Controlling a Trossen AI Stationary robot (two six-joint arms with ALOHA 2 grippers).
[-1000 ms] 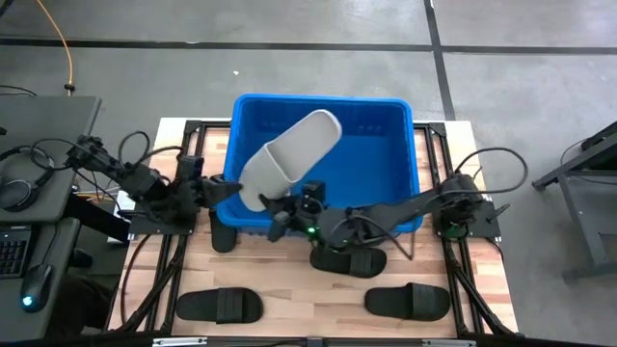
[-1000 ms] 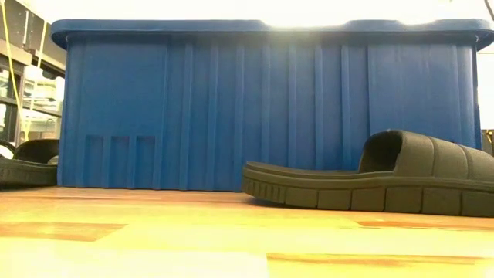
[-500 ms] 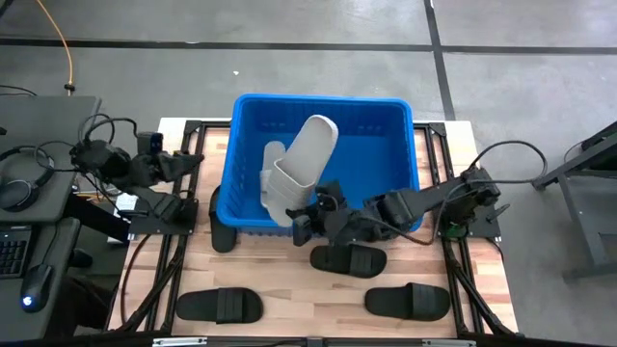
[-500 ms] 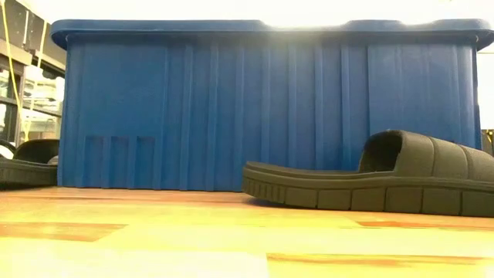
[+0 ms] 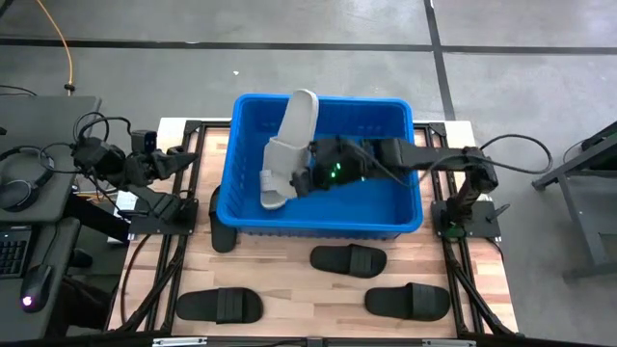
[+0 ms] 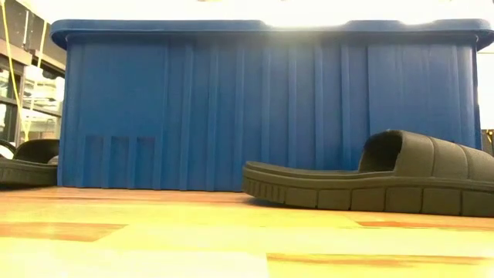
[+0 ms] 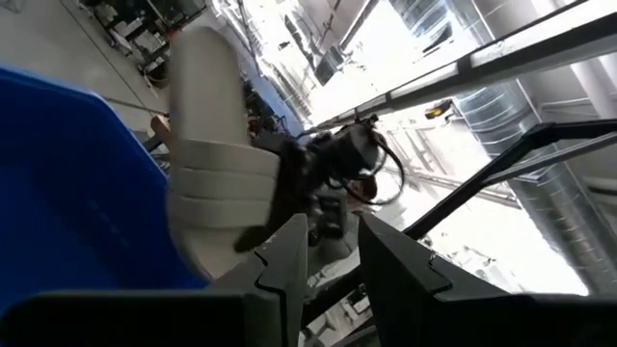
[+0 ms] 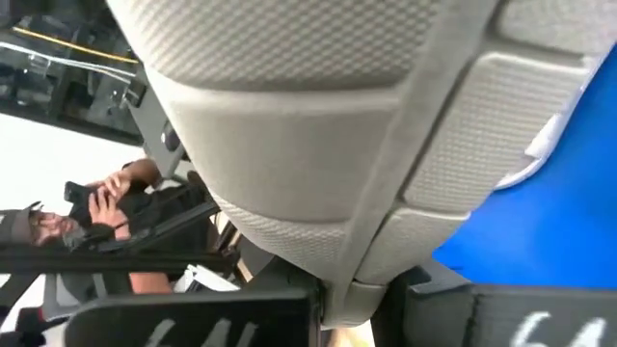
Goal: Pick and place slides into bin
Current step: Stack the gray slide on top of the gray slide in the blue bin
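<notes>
Off-white slide (image 5: 286, 154) now stands on edge over the left-centre interior of the blue bin (image 5: 405, 207); half a second ago it hung higher, at the bin's front wall. Right end effector (image 5: 310, 176) clamps its strap. Left end effector (image 5: 188, 159), narrowly parted and empty, waits at frame left. Three black slides (image 5: 348, 259) unmoved on the worktop (image 5: 289, 289).

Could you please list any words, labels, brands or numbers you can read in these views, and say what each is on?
"64" or similar pale strokes on the right gripper's dark fingers: cut off by the picture's edge, not surely readable.
Grey slide, blue bin, black slides: no readable text.
</notes>
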